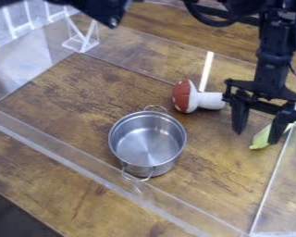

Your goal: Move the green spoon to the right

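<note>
The step in hand was judged to be the withdrawal: the green spoon (261, 140) had been reached but not taken up. It was seen lying on the wooden board (64, 171) at the right of the view, near the clear edging, its upper part partly covered by one dark finger. The gripper (258, 127) was held with its fingers spread fairly wide, a gap of bare wood being visible between them, and nothing was seen to be clasped. Whether the spoon was touched by the finger beside it could not be told

For the next move, it was judged that the open fingers needed to be drawn further up and back from the spoon, so that it could be left where it lay. Little room seemed to be left to the right of the spoon, so care was called for lest the edging be knocked

When the things were counted, one spoon was found, along with one steel pot (147, 143) with two loop handles, one toy mushroom (184, 96) with a red-brown cap, and one cream-white stick (207, 67). One small white stand (80, 35) was also counted, set at the upper left, and one gripper was seen
</note>
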Controlling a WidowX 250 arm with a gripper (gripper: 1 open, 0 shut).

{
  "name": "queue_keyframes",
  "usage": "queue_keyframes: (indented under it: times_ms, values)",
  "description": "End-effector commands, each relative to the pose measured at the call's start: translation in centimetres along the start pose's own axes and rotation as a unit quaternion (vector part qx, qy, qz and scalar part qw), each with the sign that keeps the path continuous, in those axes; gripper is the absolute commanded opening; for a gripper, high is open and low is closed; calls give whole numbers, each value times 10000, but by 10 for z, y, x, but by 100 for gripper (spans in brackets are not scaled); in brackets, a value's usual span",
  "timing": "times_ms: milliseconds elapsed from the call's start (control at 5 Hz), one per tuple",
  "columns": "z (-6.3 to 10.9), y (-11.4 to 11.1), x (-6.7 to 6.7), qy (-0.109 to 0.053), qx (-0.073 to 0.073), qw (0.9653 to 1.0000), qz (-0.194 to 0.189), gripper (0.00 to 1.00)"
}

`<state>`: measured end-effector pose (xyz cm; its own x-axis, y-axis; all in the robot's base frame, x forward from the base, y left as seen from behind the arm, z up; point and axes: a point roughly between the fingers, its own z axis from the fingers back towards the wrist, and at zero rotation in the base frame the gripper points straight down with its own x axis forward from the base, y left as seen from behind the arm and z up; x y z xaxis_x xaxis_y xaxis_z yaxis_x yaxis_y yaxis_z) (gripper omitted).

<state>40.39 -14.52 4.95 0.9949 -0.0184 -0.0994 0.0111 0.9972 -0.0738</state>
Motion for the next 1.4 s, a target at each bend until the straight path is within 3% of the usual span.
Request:
queue_keyframes:
  times_ms: [0,400,600,800,1200]
  values:
    - [28,-3,6,-419,-105,9991,-17,0]
    - [79,4,-1,-770,-195,9968,-63,0]
    - [117,11,-8,-1054,-219,9942,-44,0]
    - [119,14,-8,-1068,-213,9940,-40,100]
    - [85,2,-2,-891,-147,9959,-88,100]
